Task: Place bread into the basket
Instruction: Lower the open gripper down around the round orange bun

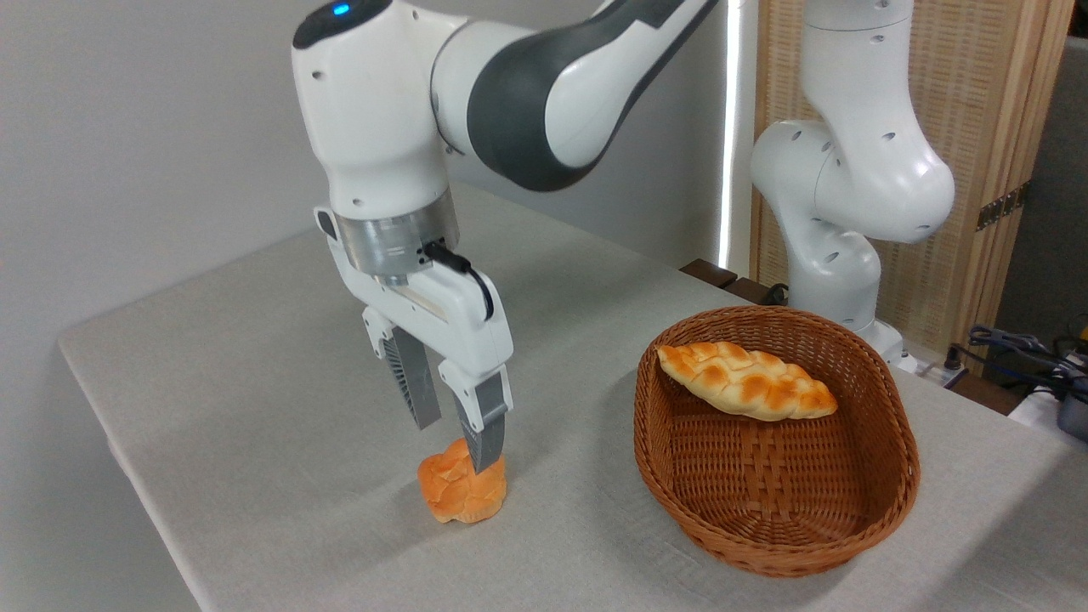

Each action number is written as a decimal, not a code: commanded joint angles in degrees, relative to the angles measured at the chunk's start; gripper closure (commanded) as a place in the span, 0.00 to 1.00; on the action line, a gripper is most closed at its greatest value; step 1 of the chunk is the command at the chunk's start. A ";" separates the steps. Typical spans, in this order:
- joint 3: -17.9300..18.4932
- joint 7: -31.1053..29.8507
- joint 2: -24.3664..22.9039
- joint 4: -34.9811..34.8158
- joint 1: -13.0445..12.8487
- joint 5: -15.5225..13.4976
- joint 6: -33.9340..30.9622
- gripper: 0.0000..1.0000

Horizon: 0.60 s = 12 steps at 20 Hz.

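Tool [455, 442] is spread apart above the bread [461, 490], one finger tip overlapping the bun's top, nothing gripped. Bread sits on the bench [255, 382], left of the basket [778, 527], apart from it. A braided loaf [746, 382] lies in the basket.

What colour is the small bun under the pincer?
Golden-orange, with paler highlights on its knotted top; the bun shows clearly in the fixed camera view.

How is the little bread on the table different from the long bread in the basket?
The bun is small, round and knobbly; the loaf is long and braided. The bun sits on the table under the gripper; the loaf leans inside the basket. Both are golden.
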 commanded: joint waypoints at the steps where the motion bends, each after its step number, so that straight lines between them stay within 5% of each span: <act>1: -0.44 -0.75 0.39 -2.80 0.43 0.31 4.70 0.00; 12: -0.53 -0.75 1.44 -4.04 0.43 -0.30 6.29 0.00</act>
